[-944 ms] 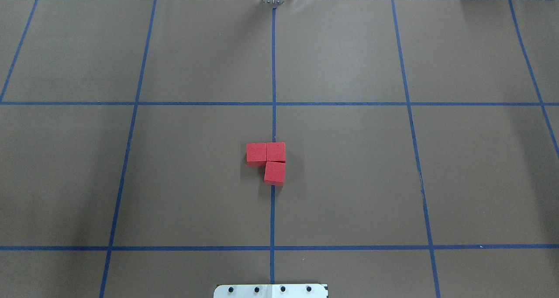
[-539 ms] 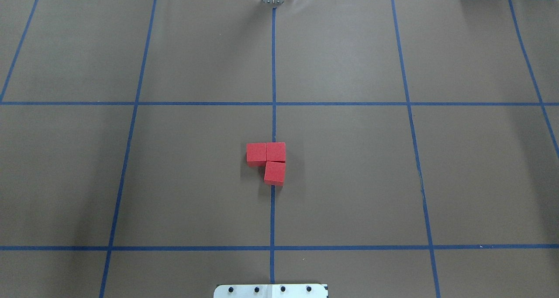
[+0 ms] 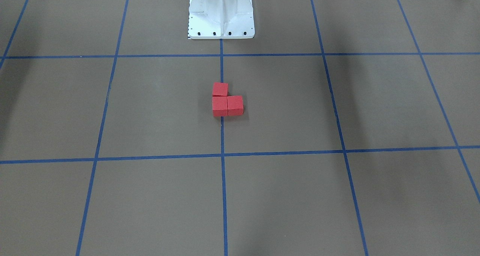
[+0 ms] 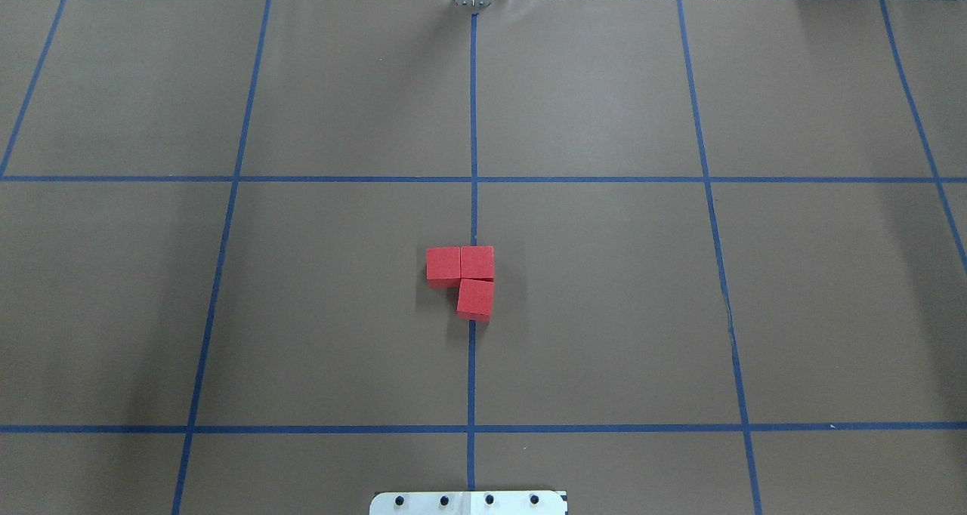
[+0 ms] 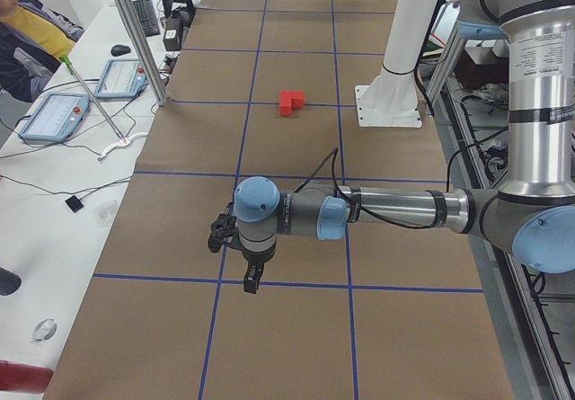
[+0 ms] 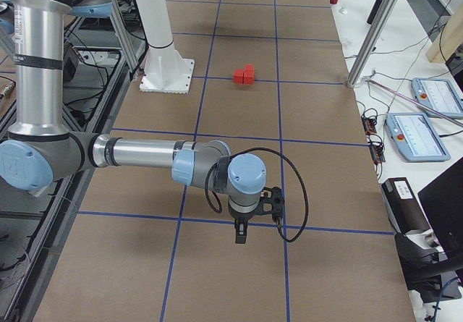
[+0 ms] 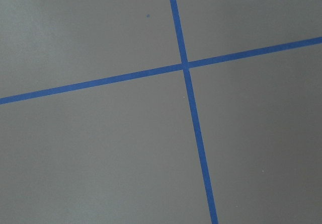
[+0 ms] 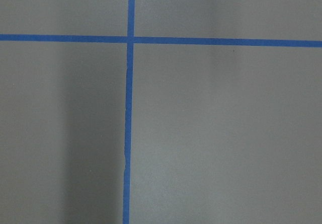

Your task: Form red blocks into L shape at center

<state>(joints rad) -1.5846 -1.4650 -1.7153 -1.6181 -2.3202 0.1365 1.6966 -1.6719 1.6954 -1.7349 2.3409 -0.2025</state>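
Brown gridded table point(image 4: 604, 311): three red blocks point(image 4: 476, 263), touching, L-shaped, at center point(image 4: 473, 213) on the tape line. Left tool point(image 5: 252, 282), right tool point(image 6: 241, 235): each over bare table, well apart from blocks; how far open, cannot be told.

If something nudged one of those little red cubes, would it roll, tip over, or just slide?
Likely slide: the cubes are squat with flat faces resting on the paper, so rolling or tipping seems unlikely. Their matte, faintly pitted surface suggests something light and grippy, perhaps foam. All three touch, so pushing one would probably shift its neighbours.
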